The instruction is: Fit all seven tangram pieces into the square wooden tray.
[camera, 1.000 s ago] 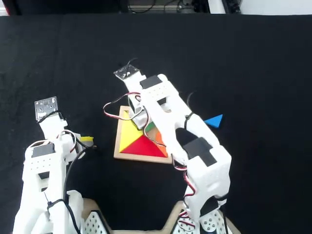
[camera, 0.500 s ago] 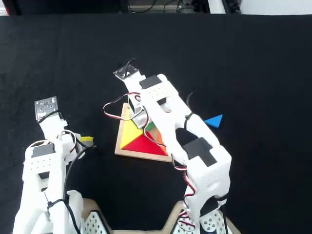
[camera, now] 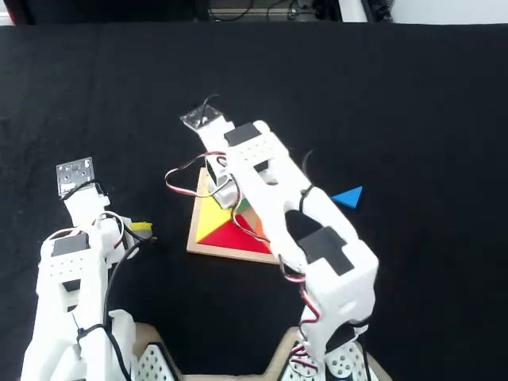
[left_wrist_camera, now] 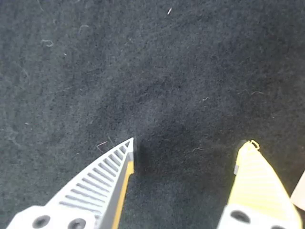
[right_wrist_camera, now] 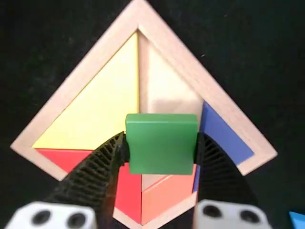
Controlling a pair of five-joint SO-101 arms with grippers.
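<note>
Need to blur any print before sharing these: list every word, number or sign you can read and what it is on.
None: no readable text in these views.
The wooden tray, its tangram pieces and the green square in the right claw are plain.
The small grey board on the left arm's wrist carries marks too small to read.

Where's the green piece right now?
In the right wrist view, the green piece is gripped by the right gripper over the tray, above the bare gap between the yellow triangle and the dark blue piece.
</note>
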